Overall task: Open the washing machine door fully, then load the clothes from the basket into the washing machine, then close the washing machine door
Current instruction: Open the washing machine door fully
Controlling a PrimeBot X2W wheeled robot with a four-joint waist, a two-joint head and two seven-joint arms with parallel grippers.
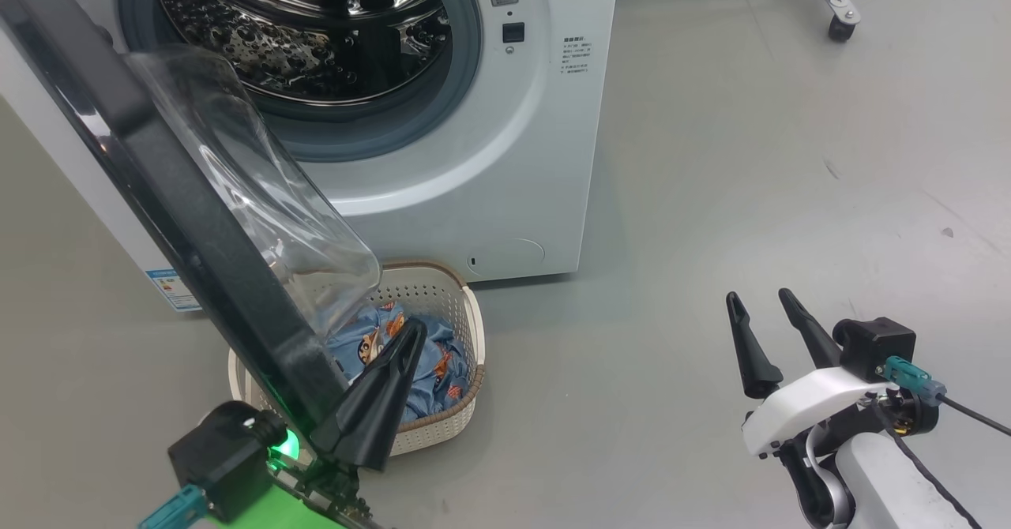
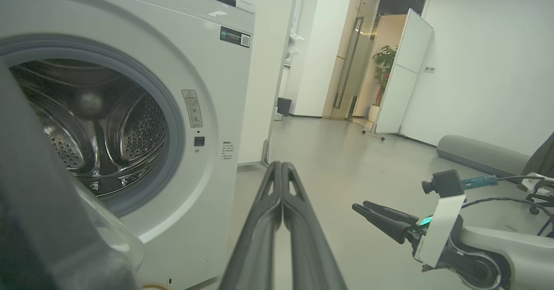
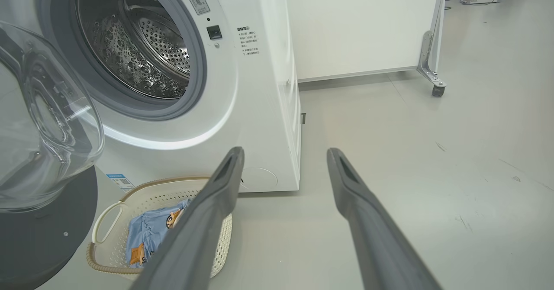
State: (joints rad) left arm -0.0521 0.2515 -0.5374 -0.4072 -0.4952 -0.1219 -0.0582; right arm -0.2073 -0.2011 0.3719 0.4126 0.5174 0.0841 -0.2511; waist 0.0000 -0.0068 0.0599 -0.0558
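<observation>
Fingers of my left gripper (image 1: 412, 332) are pressed flat together with nothing between them. They lie just beside the lower edge of the washing machine door (image 1: 197, 229), on its inner side; whether they touch the black rim I cannot tell. The door stands swung out from the machine, and its clear glass bowl (image 1: 261, 189) bulges toward the opening. From the head view it hangs over the left part of the basket (image 1: 474, 339).

The basket sits on the floor (image 1: 711, 197) close against the front of the washing machine (image 1: 490, 197), below the opening. The clothes (image 1: 442, 363) lie bunched inside it, blue with orange figures, and my left fingertips point out above them.

My right gripper (image 1: 760, 298) hovers well apart to the right over bare floor, its two fingers spread wide and holding nothing. In its own wrist view the basket's near handle (image 3: 104, 220) shows just beside the door's rim, with little gap between them.

Farther on, the grey seal (image 1: 466, 79) rings the steel drum (image 1: 316, 31), which is exposed. To the machine's right the floor runs open back to a white panel on castors (image 3: 359, 26).
</observation>
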